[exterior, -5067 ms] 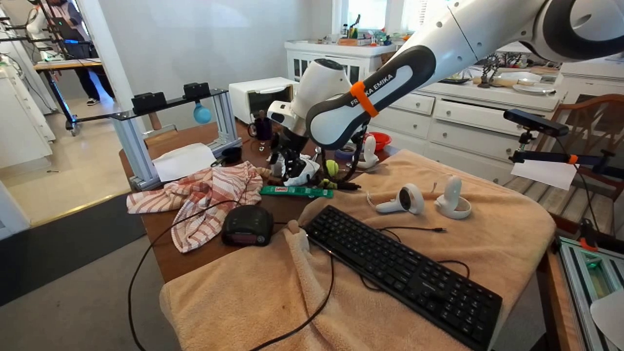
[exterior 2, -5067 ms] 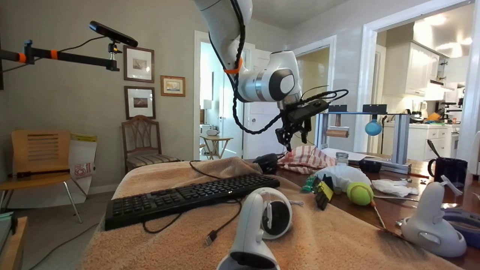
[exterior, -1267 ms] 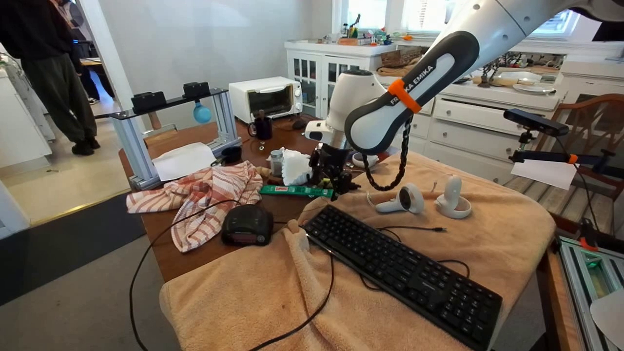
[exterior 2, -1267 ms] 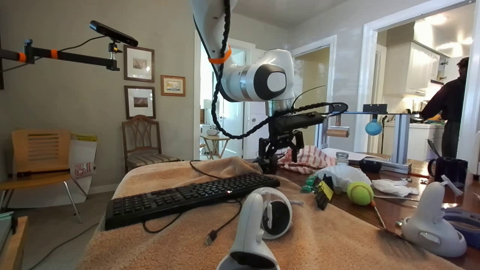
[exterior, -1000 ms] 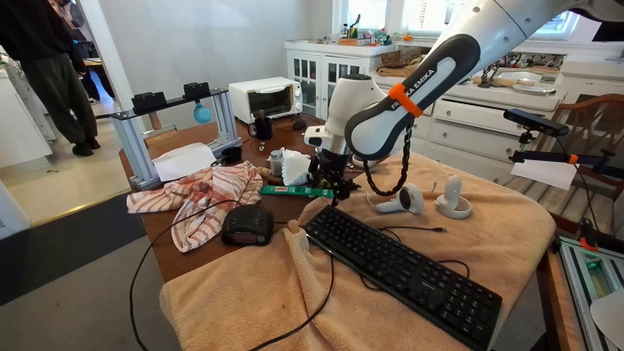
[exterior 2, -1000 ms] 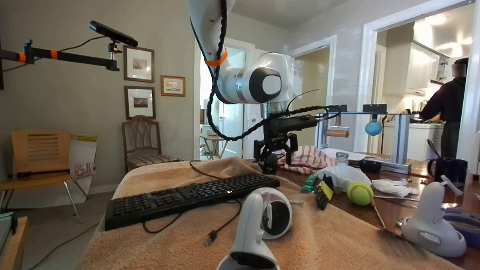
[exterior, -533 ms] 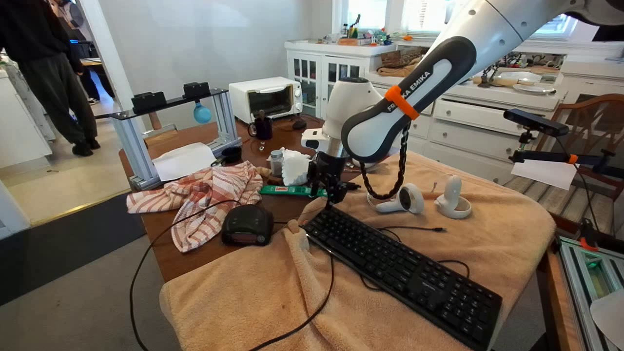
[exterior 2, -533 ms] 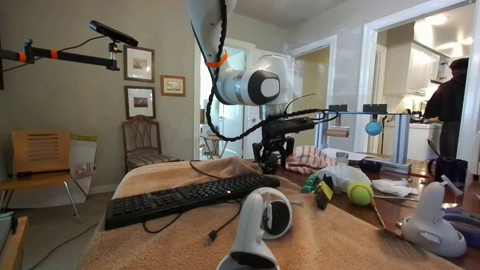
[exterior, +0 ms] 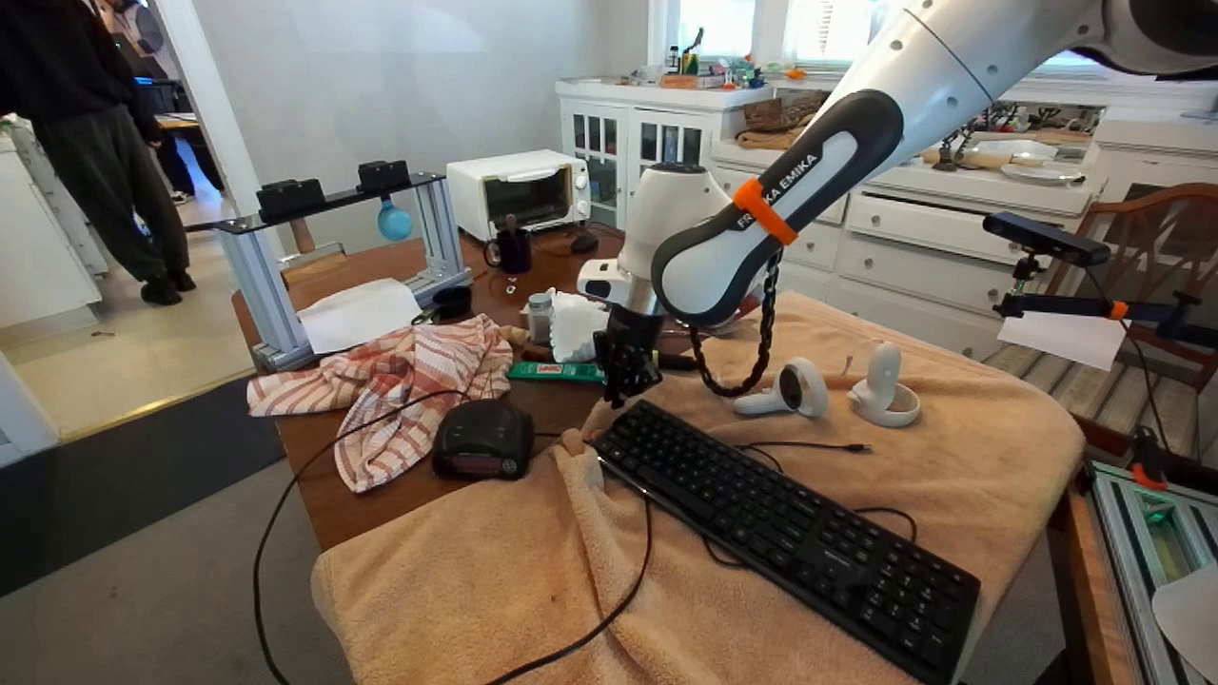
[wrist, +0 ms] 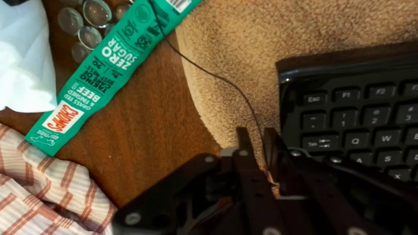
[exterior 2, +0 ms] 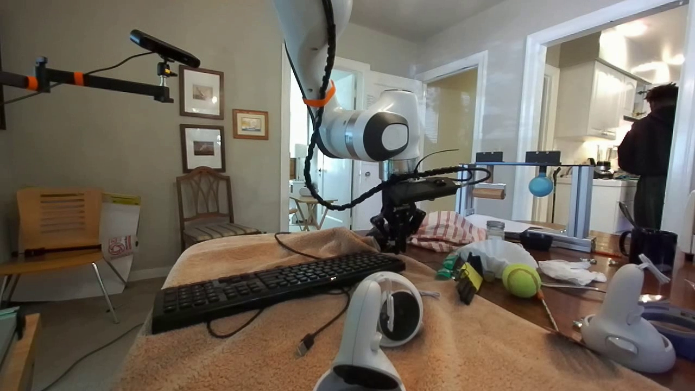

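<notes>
My gripper (wrist: 255,130) points down over the edge of the tan blanket (wrist: 225,42), beside the top corner of the black keyboard (wrist: 356,143). Its fingers stand a narrow gap apart. A thin dark cord (wrist: 235,86) runs from the green snack packet (wrist: 98,81) into that gap, close to one finger; whether it is pinched cannot be told. In both exterior views the gripper (exterior: 623,400) hangs low at the keyboard's far end. A black alarm clock (exterior: 483,438) lies a short way from it.
Around the gripper are a striped cloth (exterior: 409,371), a white crumpled item (exterior: 576,328), glass beads (wrist: 97,13), a tennis ball (exterior 2: 521,280) and a clamp with yellow (exterior 2: 469,278). White controllers (exterior: 795,390) rest on the blanket. A metal frame (exterior: 252,295) stands at the table's edge.
Over the last second the fingers have drawn much closer together, and the gripper has shifted slightly toward the clock. Earlier it was higher, near the white item. A person has appeared in the doorway.
</notes>
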Robot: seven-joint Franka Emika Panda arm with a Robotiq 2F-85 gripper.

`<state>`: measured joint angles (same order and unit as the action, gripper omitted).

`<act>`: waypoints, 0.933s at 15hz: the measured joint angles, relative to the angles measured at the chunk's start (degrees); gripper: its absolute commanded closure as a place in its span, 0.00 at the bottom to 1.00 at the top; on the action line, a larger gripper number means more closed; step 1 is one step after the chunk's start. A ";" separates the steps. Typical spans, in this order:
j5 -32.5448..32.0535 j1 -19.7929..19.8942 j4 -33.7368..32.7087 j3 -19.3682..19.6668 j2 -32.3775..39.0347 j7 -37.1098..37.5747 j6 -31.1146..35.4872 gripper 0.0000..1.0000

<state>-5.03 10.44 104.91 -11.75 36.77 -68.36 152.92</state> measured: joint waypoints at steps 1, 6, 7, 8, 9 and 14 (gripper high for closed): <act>0.00 0.00 -0.42 -0.02 0.31 0.00 0.00 1.00; -0.01 -0.29 -2.14 0.07 0.94 0.03 0.00 1.00; -0.18 -0.61 -2.63 0.07 0.87 -0.02 0.63 1.00; -0.38 -1.05 -3.12 0.01 0.68 -0.27 1.93 1.00; -0.72 -1.61 -3.55 -0.05 0.29 -0.57 3.57 1.00; -3.64 -3.55 -5.61 -0.89 -2.00 -4.48 11.46 1.00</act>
<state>-8.67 6.89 99.30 -12.64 34.77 -72.83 164.38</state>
